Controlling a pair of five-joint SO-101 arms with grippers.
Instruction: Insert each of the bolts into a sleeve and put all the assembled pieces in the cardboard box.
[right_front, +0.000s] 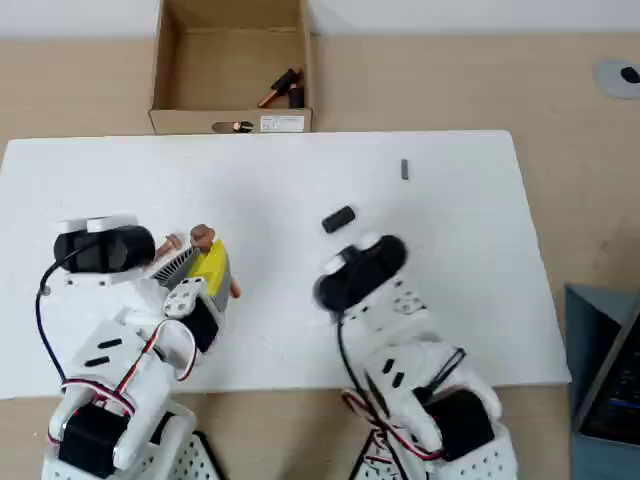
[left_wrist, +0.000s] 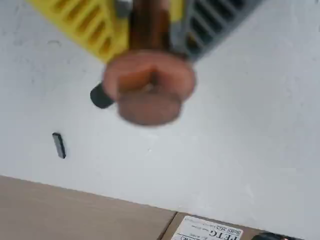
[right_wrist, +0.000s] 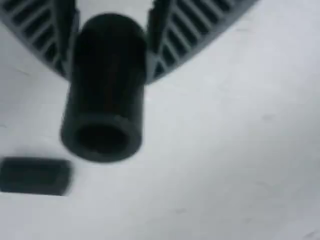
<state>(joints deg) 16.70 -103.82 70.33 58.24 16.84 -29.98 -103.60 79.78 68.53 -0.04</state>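
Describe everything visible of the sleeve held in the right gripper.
The sleeve is a short black tube, matte, plastic or rubber by its look, with a round, empty-looking bore open at the end facing the wrist camera. The right gripper's ribbed fingers clamp its sides near the far end. It appears held off the white sheet, apart from a second sleeve lying there.

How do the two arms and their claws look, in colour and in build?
The left arm and the right arm have white shells with black motor blocks, and thin red and black cables near their bases. The left claw has one yellow ribbed finger and one grey one. The right claw has two dark grey ribbed fingers.
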